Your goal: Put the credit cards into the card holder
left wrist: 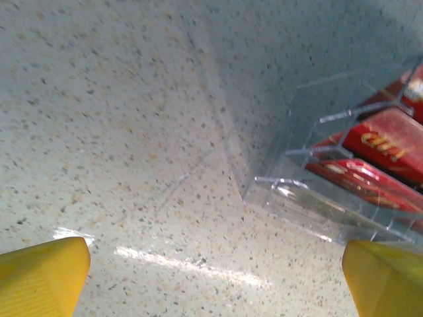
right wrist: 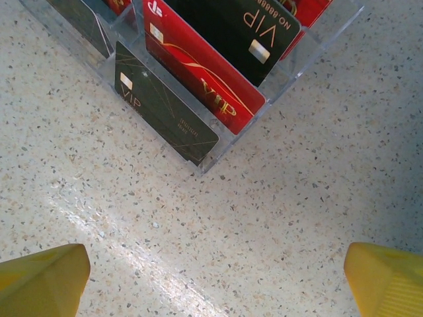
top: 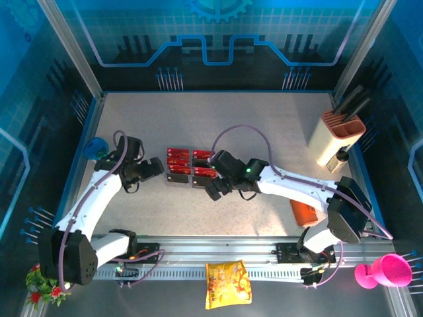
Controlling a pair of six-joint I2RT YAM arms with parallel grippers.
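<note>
- Red and black credit cards fill the clear rack.
- Right end effector, released beside the rack, should pinch one card's edge squarely.
- Left end effector: released too.

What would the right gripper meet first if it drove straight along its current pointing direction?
Probably the bare tabletop, just short of the clear rack corner; the right gripper, open, angles downward. Depth is unclear, so the rack's corner could come first.

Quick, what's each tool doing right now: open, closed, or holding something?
Left tool: open, holding nothing.
Right tool: open, holding nothing.
</note>
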